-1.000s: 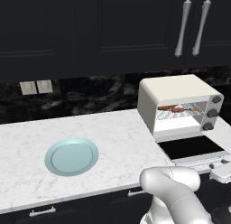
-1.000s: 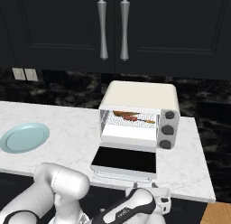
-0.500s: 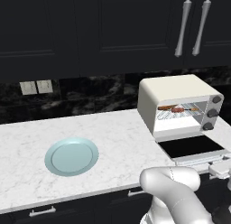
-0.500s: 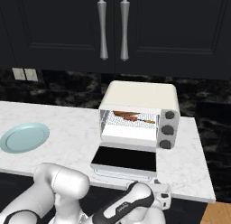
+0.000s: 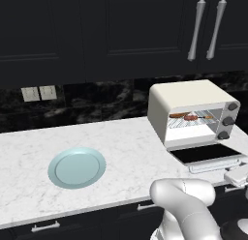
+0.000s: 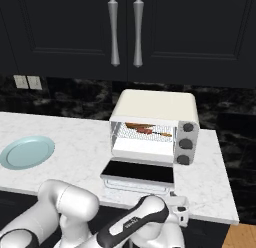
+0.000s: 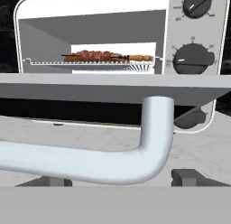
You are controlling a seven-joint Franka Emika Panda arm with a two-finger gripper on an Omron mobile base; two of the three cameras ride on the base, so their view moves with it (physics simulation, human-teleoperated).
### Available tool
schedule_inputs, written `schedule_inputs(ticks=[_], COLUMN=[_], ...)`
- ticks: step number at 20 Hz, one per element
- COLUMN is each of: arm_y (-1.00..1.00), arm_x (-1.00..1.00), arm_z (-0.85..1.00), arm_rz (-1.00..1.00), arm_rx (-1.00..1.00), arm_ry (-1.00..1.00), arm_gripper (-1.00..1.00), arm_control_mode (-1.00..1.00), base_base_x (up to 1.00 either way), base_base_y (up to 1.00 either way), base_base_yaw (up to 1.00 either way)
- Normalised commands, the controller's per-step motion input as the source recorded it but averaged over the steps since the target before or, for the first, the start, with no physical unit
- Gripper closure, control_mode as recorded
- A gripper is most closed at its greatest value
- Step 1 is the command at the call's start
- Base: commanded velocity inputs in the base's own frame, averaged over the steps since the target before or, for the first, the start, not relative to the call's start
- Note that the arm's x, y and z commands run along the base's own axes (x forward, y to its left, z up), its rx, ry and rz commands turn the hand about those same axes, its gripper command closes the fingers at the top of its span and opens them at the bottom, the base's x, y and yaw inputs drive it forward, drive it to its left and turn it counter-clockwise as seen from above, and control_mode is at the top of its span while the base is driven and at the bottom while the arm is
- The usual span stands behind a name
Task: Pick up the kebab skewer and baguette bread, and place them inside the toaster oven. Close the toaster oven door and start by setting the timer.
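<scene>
Fingers [image 7: 117, 178] apart, below the pale handle [image 7: 103, 162] of the partly raised toaster oven door [image 6: 138, 172], not clamped. Beyond them, kebab skewer [image 7: 106, 57] on the toaster oven [image 6: 155, 124] rack.

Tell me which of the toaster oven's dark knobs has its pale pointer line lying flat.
The middle dark knob on the cream-white toaster oven: in the hand view its pale line points sideways to the left, while the knob above it is turned on a slant.

No legible text. Toaster oven [image 7: 90, 47] knobs [image 7: 193, 58] carry small scale marks around their rims, too blurred to read. Robot forearm [image 6: 131, 223] bears a small pale marking at about 7 o'clock from the oven, unreadable.
</scene>
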Motion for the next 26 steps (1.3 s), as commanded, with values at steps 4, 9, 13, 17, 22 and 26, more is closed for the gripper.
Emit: schedule_inputs(ticks=[4, 9, 13, 17, 22, 26], arm_y=[0.22, 0.21, 0.13, 0.03, 0.0, 0.0], arm_x=[0.01, 0.08, 0.14, 0.17, 0.28, 0.42], arm_z=[0.65, 0.67, 0.62, 0.59, 0.61, 0.57], arm_rz=[0.0, 0.0, 0.0, 0.0, 0.0, 0.0], arm_rx=[0.0, 0.0, 0.0, 0.0, 0.0, 0.0], arm_ry=[0.0, 0.0, 0.0, 0.0, 0.0, 0.0], arm_gripper=[-1.0, -1.0, -1.0, -1.0, -1.0, -1.0], arm_control_mode=[-1.0, -1.0, -1.0, -1.0, -1.0, -1.0], base_base_x=[0.0, 0.0, 0.0, 0.0, 0.0, 0.0], base_base_y=[0.0, 0.0, 0.0, 0.0, 0.0, 0.0], base_base_yaw=[0.0, 0.0, 0.0, 0.0, 0.0, 0.0])
